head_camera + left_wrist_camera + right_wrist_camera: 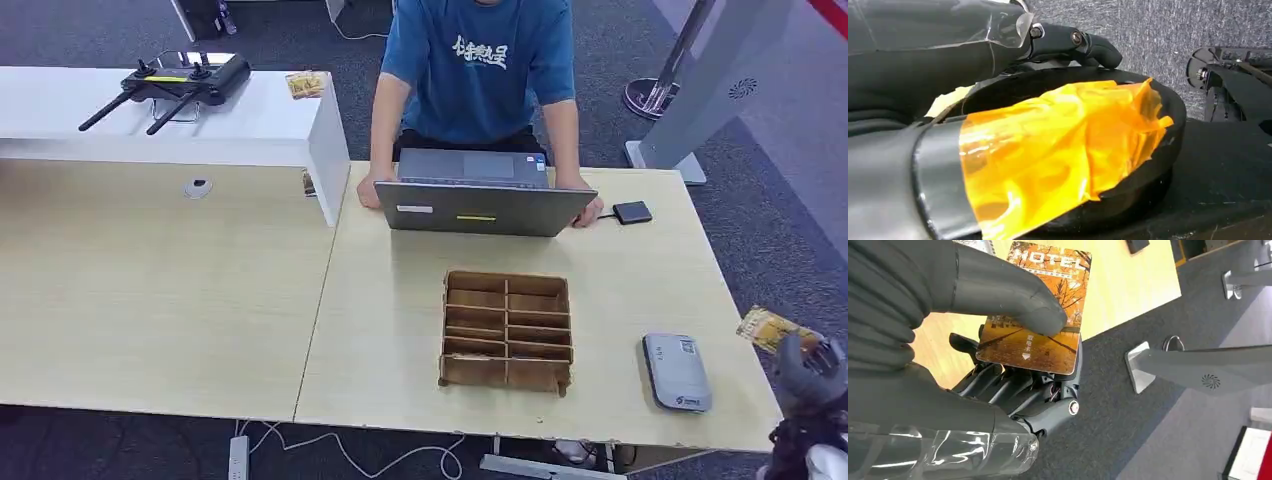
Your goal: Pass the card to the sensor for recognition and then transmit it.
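My right hand (805,365) hovers off the table's right front corner, pinching an orange hotel card (773,328) between thumb and fingers. In the right wrist view the thumb (1013,297) presses on the card (1048,345), which shows autumn trees and the word HOTEL, with the darker fingers underneath. The grey card sensor (677,371) lies flat on the table, just left of the held card. My left hand (1073,42) hangs low over grey carpet, its dark fingers stretched out and holding nothing.
A wooden compartment box (507,330) sits mid-table, left of the sensor. A person in a blue shirt (480,70) sits behind an open laptop (485,205), beside a small black device (632,212). A white raised shelf (250,125) carries a controller (180,82).
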`<state>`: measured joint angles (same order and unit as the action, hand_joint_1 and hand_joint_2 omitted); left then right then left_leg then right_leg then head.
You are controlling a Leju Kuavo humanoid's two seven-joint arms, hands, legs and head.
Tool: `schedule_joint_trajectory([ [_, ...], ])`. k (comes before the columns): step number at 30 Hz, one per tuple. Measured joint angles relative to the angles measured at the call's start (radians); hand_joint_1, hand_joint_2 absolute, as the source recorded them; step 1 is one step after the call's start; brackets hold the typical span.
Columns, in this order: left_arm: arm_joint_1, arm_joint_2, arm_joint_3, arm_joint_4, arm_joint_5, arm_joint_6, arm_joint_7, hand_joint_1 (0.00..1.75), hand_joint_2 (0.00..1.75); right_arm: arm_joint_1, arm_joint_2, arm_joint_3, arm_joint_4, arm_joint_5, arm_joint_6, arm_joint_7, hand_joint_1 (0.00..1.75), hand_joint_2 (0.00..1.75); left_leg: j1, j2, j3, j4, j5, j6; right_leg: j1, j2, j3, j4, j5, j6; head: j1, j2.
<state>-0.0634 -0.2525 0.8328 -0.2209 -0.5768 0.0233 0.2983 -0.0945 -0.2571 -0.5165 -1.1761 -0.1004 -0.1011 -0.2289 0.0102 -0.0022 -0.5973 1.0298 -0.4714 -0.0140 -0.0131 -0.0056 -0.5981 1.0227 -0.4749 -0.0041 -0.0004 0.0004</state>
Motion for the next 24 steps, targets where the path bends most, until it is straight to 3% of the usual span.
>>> schedule_joint_trajectory([
  [24,0.006,0.003,0.016,0.006,0.004,0.0,0.005,0.0,0.0,0.03,0.028,0.025,0.003,0.047,0.014,0.013,1.75,1.75,0.0,0.0,0.0,0.0,0.0,0.0,0.0,0.0,0.0,0.0,-0.001,0.0,0.0,0.0],
])
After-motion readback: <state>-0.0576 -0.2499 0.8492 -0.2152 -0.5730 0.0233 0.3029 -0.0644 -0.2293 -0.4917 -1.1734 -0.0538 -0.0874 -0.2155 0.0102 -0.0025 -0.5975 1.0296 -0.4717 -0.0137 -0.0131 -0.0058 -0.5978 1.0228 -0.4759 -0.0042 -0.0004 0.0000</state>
